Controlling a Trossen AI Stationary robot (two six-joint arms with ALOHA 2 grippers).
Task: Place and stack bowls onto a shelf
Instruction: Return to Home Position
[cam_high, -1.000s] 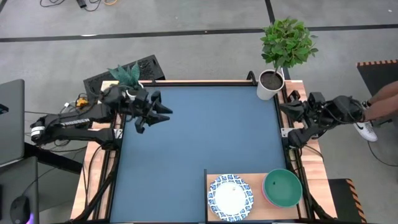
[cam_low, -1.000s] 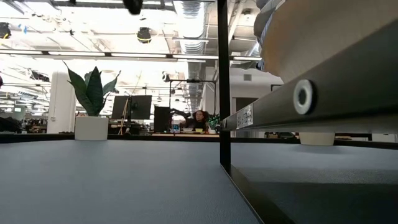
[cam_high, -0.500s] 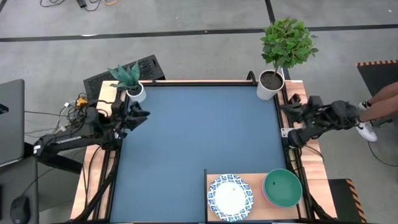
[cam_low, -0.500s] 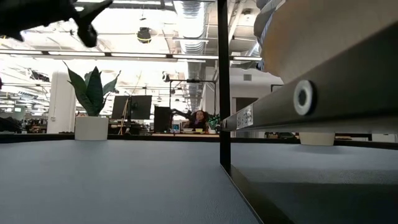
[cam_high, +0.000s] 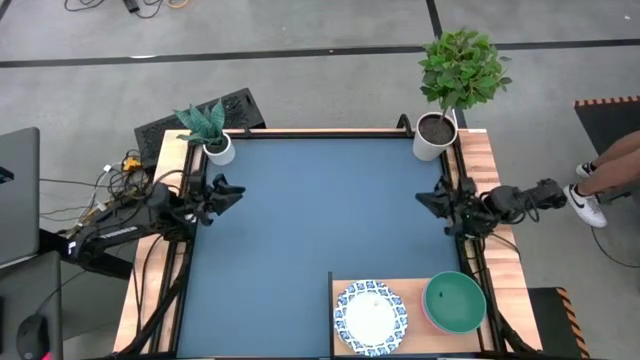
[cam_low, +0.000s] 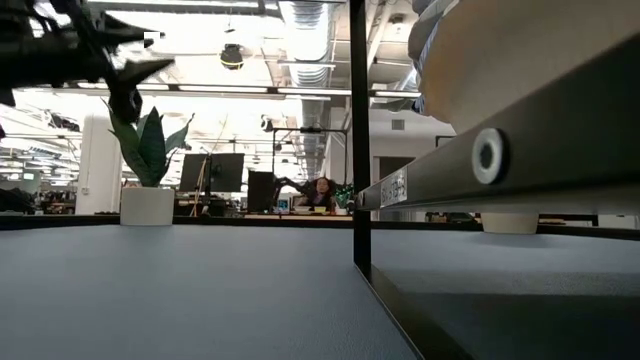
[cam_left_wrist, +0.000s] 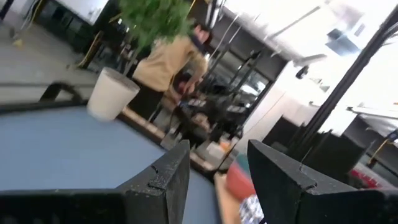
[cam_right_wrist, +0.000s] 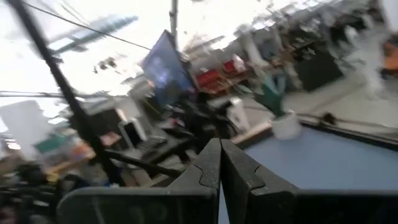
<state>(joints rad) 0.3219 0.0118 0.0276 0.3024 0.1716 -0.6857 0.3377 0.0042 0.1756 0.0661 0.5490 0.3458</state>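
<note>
- Dark blue table (cam_high: 300, 220), office behind.
- On shelf (cam_high: 413, 290): blue-rimmed bowl (cam_high: 370, 318) beside green bowl (cam_high: 454, 302); stacking apparently done.
- Left claw (cam_high: 224, 191) spread, right claw (cam_high: 434, 200) pressed together, at opposite table edges; only parking left.

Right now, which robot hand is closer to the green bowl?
Right. The right gripper hovers at the right edge, near the green bowl; the left gripper is across, at the left edge.

Shelf (cam_high: 411, 290) at blue tabletop (cam_high: 300, 220) corner, bearing patterned bowl (cam_high: 370, 317), green-topped stack (cam_high: 453, 302).
</note>
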